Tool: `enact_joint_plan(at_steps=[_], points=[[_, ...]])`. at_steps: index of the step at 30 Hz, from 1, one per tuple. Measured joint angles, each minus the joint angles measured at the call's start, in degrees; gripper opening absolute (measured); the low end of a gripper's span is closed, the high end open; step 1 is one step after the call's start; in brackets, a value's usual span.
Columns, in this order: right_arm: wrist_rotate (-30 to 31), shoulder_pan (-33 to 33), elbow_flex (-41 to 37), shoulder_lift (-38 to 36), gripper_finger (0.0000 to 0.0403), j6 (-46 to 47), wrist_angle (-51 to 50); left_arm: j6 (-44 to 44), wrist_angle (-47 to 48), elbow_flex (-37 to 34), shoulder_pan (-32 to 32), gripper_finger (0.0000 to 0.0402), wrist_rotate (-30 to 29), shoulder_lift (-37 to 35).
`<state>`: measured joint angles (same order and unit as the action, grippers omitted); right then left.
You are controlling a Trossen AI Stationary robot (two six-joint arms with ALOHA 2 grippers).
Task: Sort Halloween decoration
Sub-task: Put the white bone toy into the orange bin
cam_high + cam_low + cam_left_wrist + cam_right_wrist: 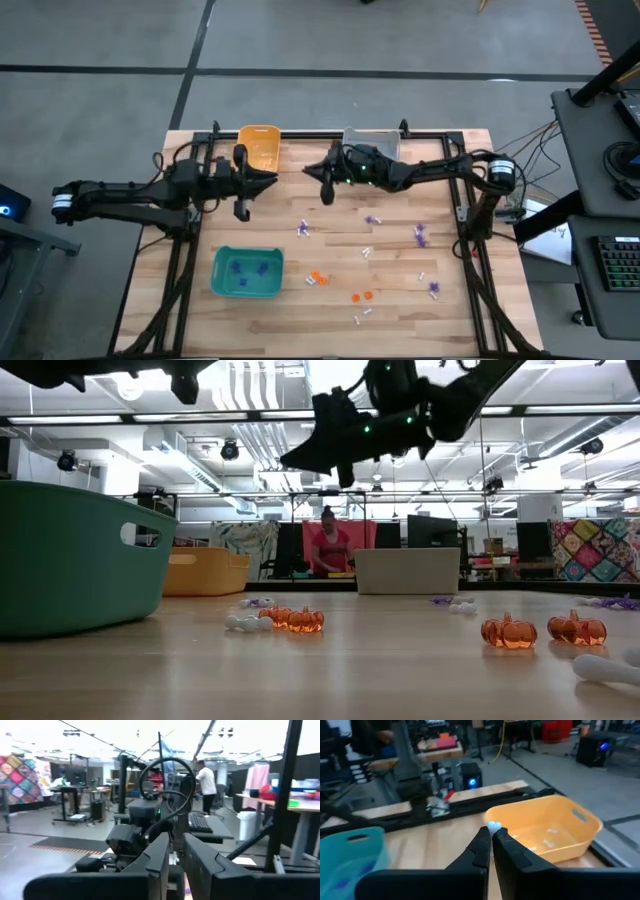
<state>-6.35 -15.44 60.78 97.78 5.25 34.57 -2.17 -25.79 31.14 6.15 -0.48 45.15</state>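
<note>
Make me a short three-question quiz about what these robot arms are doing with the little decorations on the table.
1. True or false: the right gripper pinches a small white trinket.
2. Which bin holds purple trinkets: A teal bin, B orange-yellow bin, C clear bin?
3. What shape are the orange trinkets on the table?

Key: 1 true; 2 A; 3 pumpkins.

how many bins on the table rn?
3. The orange-yellow bin is at the far edge toward the left, the clear grey bin at the far edge near centre, and the teal bin front-left, holding purple trinkets. None looks hidden.
</note>
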Motion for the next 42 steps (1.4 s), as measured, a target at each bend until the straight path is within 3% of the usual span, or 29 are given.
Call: enact_joint_plan(at_steps=[11, 25, 35, 42], points=[[-3.2, -5.2, 15.4, 9.9, 0.0009, -1.9, -5.1, 4.2, 0.0, 0.1, 0.2, 0.0039, -4.9, -5.7], [-3.0, -7.2, 38.5, 25.9, 0.0009, -2.8, -16.5, 4.7, 3.0, 0.1, 0.2, 0.0039, -5.1, -9.0], [-2.7, -8.8, 55.3, 36.0, 0.0009, -2.9, -30.7, 5.8, 3.8, 0.1, 0.2, 0.0039, -5.2, -9.6], [-2.6, -9.7, 62.2, 41.1, 0.0009, -1.9, -34.4, 6.2, 3.9, 0.1, 0.2, 0.0039, -6.7, -9.7]])
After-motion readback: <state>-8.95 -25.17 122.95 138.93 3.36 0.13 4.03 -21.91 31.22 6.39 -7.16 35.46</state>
